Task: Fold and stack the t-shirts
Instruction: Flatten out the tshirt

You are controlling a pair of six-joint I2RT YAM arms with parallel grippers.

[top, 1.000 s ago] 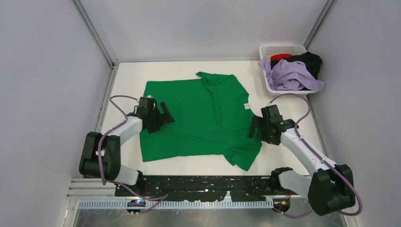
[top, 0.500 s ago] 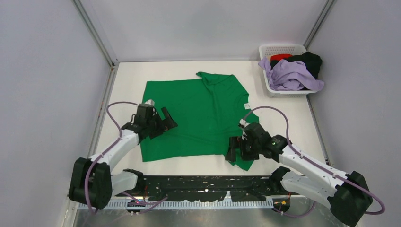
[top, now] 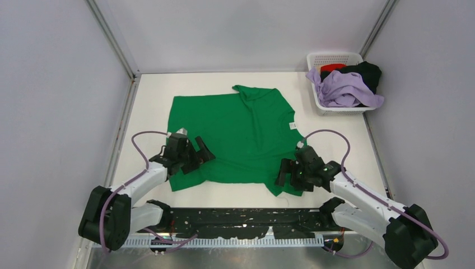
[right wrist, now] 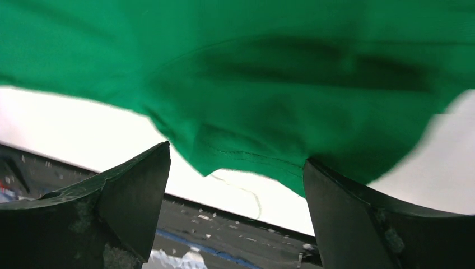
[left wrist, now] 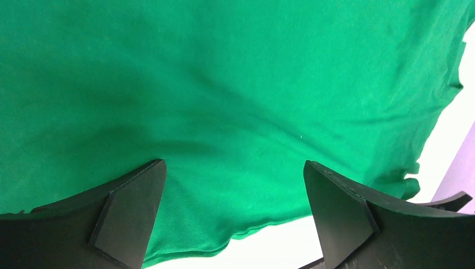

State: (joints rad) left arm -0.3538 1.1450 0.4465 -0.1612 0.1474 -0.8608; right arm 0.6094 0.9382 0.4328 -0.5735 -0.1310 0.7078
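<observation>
A bright green t-shirt (top: 235,134) lies spread on the white table, collar toward the right. My left gripper (top: 200,154) is open over its near left part; the left wrist view shows green cloth (left wrist: 235,112) and its hem between the spread fingers. My right gripper (top: 283,172) is open over the near right sleeve; the right wrist view shows the sleeve's hem (right wrist: 246,151) between the fingers, with a loose thread hanging. Lavender (top: 344,89), black (top: 369,73) and red (top: 333,68) shirts are piled in the basket.
A white slotted basket (top: 331,57) stands at the back right corner. Grey walls close the left, back and right sides. A black rail (top: 241,218) with the arm bases runs along the near table edge.
The left gripper has moved toward the near edge of the green shirt. The right gripper swung forward to the near right sleeve, then shifted slightly right. The shirt's near right corner has shifted.
</observation>
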